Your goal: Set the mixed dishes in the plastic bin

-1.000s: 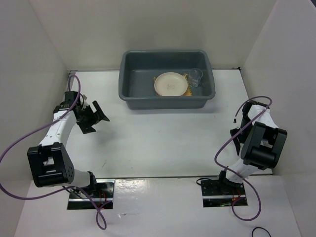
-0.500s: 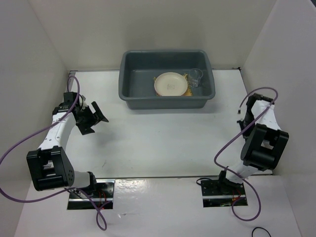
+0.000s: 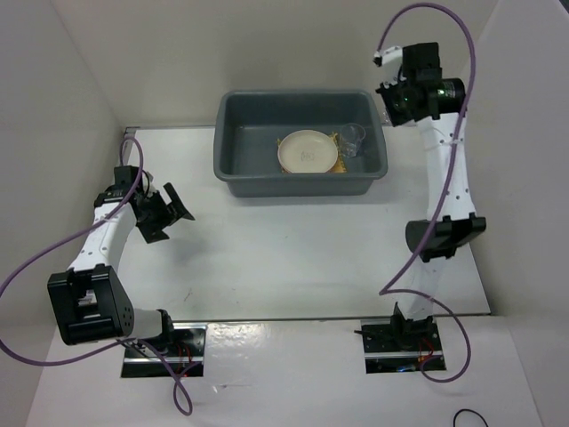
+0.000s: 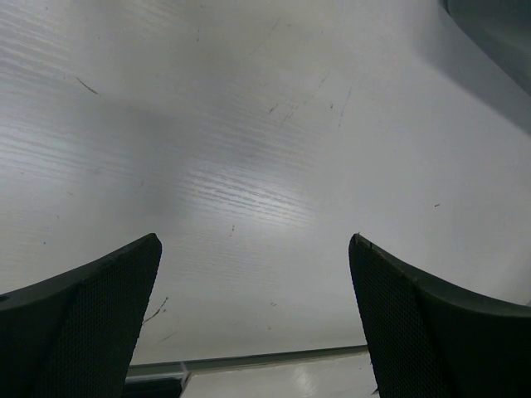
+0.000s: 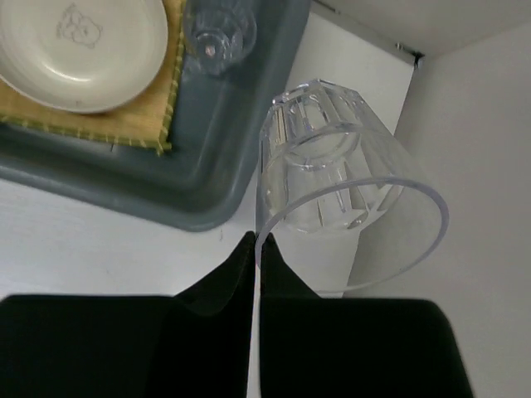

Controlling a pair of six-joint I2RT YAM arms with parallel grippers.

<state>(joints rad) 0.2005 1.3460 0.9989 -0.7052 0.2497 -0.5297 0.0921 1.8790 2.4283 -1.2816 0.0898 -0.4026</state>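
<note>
From above, we see the right claw (image 3: pixel 404 93) has risen from the right side to the far right corner of the plastic bin (image 3: pixel 233 169); the left claw (image 3: pixel 169 213) stays spread. Left wrist: only bare surface (image 4: pixel 249 124) below. Right wrist: the claw is clamped on the rim of a clear cup (image 5: pixel 348 182); the cream plate (image 5: pixel 83 50) lies on the yellow mat (image 5: pixel 124 120) in the bin.

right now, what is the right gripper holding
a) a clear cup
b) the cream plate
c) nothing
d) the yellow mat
A: in the right wrist view the right gripper is pinched on the rim of the clear cup, while the cream plate lies on the yellow mat inside the bin.
</note>
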